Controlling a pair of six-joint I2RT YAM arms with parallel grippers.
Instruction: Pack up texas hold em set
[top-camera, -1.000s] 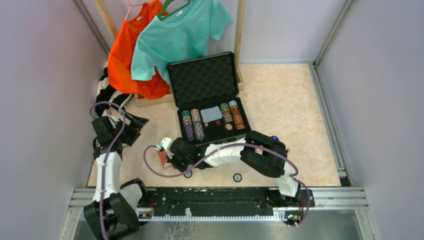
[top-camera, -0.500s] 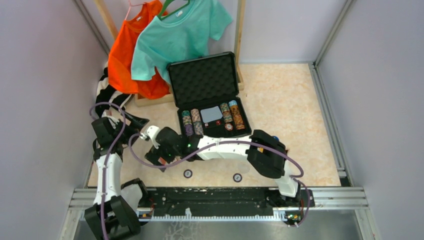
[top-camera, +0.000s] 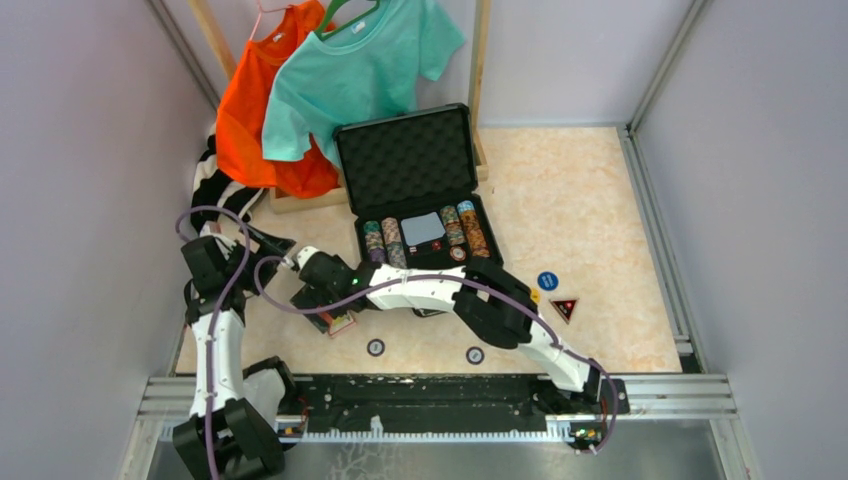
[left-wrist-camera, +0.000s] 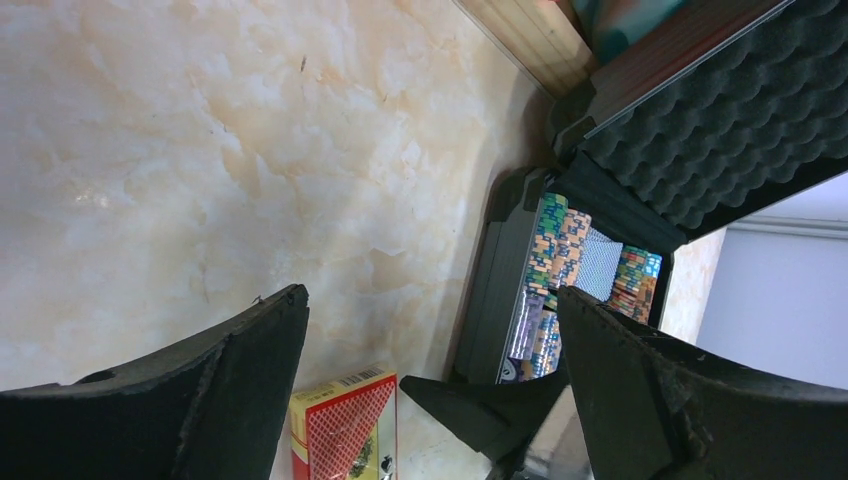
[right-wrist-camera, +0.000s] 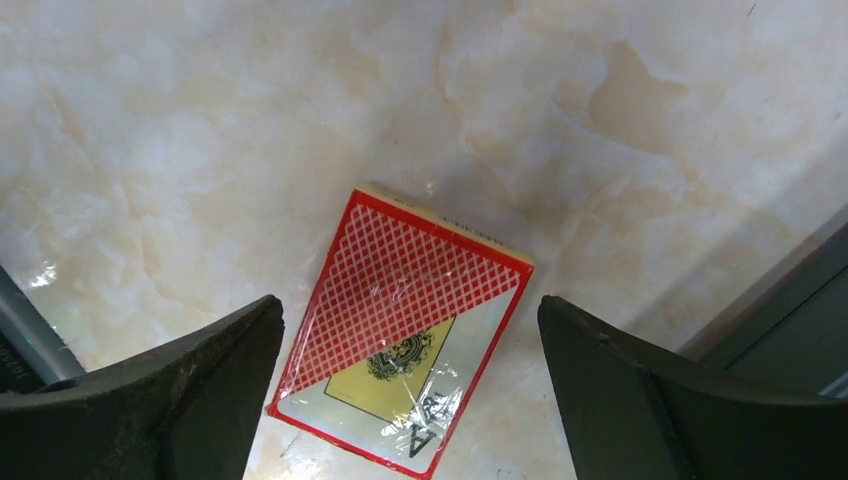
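Two arms reach over the marbled table (top-camera: 600, 200). The black briefcase (top-camera: 405, 160) stands open mid-table, its foam-lined lid upright and rows of poker chips (top-camera: 468, 228) in its tray. Off the case's front left corner, the right gripper (right-wrist-camera: 405, 320) hangs over the red card box (left-wrist-camera: 345, 425). Its fingers are spread wide, and the box lies flat on the table between them, unclamped. The left gripper (left-wrist-camera: 430, 300) is just beside it, fingers likewise wide apart, holding nothing. Right of the case lie a blue round button (top-camera: 547, 281) and a red triangle marker (top-camera: 564, 308). Two small dark discs (top-camera: 375, 347) lie near the front edge.
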